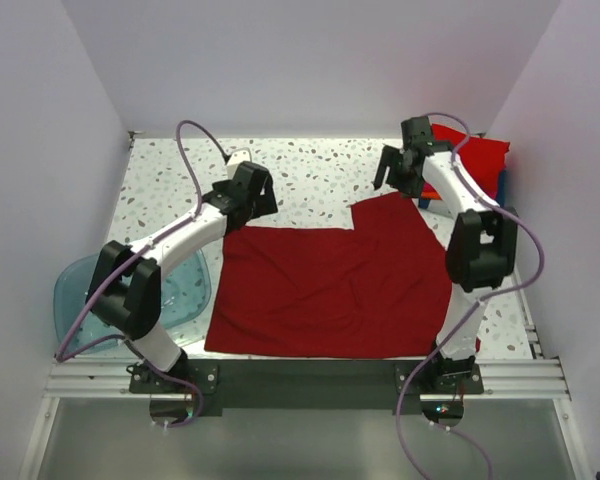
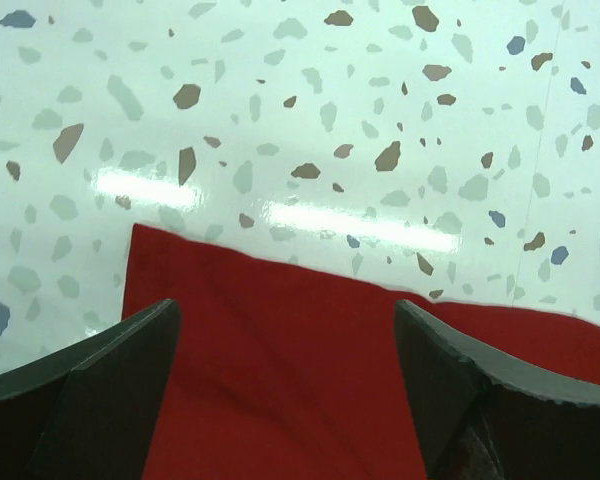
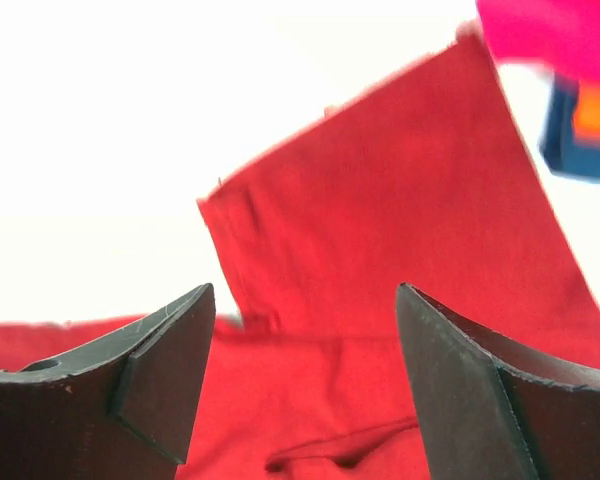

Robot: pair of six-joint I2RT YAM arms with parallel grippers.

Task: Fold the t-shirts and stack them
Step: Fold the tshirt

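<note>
Left tool over far-left corner of dark red t-shirt

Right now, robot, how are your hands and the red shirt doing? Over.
Left hand open at dark red shirt's far left corner. Right hand open over its far right part. Shirt spread out, ungripped. Folded stack beyond right hand.

Dark red t-shirt lies spread; left claw, right claw near its far edge.
</note>
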